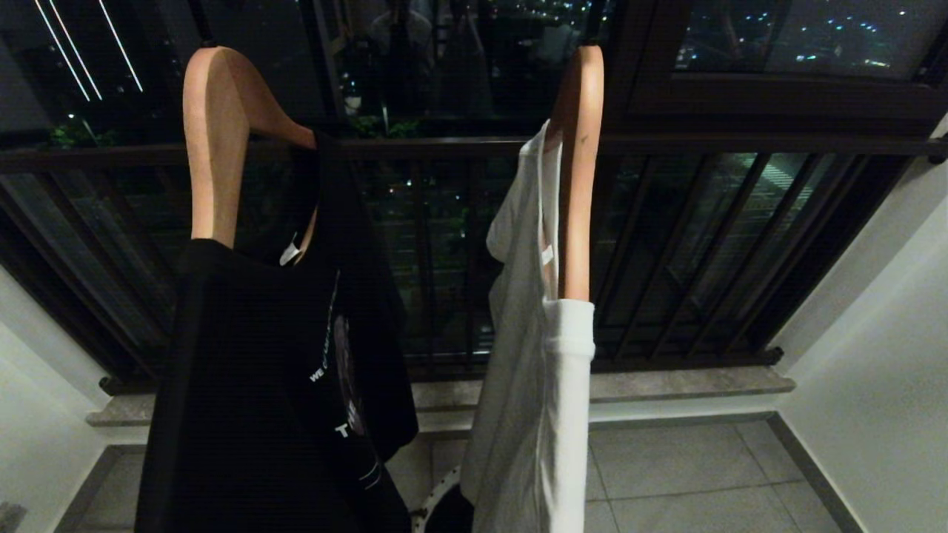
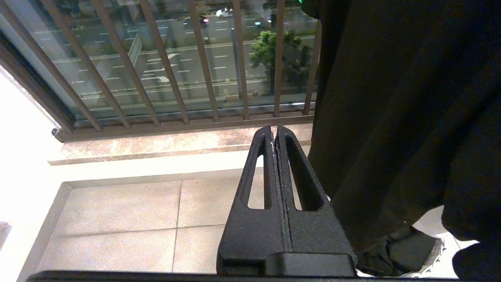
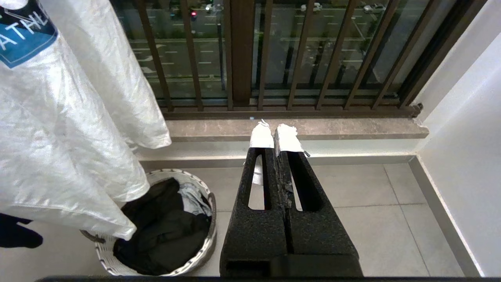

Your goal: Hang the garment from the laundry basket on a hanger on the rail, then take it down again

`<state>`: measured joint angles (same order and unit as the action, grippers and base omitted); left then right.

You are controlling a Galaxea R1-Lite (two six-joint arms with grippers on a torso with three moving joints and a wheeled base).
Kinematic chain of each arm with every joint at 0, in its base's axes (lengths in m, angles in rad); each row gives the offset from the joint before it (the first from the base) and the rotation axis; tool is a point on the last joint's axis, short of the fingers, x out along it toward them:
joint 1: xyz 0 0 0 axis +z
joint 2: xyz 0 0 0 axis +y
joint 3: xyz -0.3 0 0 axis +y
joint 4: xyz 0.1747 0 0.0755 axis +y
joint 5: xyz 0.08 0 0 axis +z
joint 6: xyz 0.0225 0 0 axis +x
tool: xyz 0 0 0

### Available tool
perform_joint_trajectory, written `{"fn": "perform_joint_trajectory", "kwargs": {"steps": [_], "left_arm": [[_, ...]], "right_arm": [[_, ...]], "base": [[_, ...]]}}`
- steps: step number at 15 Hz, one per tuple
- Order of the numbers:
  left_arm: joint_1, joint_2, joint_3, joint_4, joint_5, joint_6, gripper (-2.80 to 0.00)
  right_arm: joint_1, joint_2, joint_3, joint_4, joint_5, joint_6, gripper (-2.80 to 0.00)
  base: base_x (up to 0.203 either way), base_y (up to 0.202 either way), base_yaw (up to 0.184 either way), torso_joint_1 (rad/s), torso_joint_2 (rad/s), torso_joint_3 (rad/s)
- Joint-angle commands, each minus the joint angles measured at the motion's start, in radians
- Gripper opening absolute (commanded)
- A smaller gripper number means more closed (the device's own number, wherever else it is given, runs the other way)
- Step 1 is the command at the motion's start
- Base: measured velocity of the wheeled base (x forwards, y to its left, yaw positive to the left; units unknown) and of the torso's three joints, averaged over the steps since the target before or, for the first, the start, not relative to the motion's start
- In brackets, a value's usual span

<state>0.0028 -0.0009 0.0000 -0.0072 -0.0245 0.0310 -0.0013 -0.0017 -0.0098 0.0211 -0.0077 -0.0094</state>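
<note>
The left gripper (image 2: 274, 131) and right gripper (image 3: 276, 131) are held above the floor, fingers closed and empty. The laundry basket (image 3: 203, 250), holding dark clothing, is located beneath a white shirt (image 1: 533, 370). A black shirt (image 1: 281, 385) is hung left. Window-guard bars (image 3: 240, 58) are positioned farthest.

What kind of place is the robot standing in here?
Most likely an enclosed apartment balcony used for drying laundry: dark window-guard bars overlook a street far below, T-shirts hang on wooden hangers, and a laundry basket stands on the tiled floor.
</note>
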Motion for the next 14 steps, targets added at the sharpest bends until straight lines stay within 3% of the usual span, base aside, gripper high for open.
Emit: {"fn": "perform_joint_trajectory", "kwargs": {"steps": [1, 14], "left_arm": [[0.0, -0.001, 0.003, 0.0, 0.0, 0.0, -2.8], [0.0, -0.001, 0.003, 0.0, 0.0, 0.0, -2.8]], "right_arm": [[0.001, 0.002, -0.001, 0.0, 0.0, 0.002, -2.8], [0.0, 0.002, -0.001, -0.001, -0.003, 0.016, -2.8]], "base": [[0.0, 0.0, 0.0, 0.0, 0.0, 0.0], [0.0, 0.0, 0.0, -0.017, 0.04, 0.023]]}}
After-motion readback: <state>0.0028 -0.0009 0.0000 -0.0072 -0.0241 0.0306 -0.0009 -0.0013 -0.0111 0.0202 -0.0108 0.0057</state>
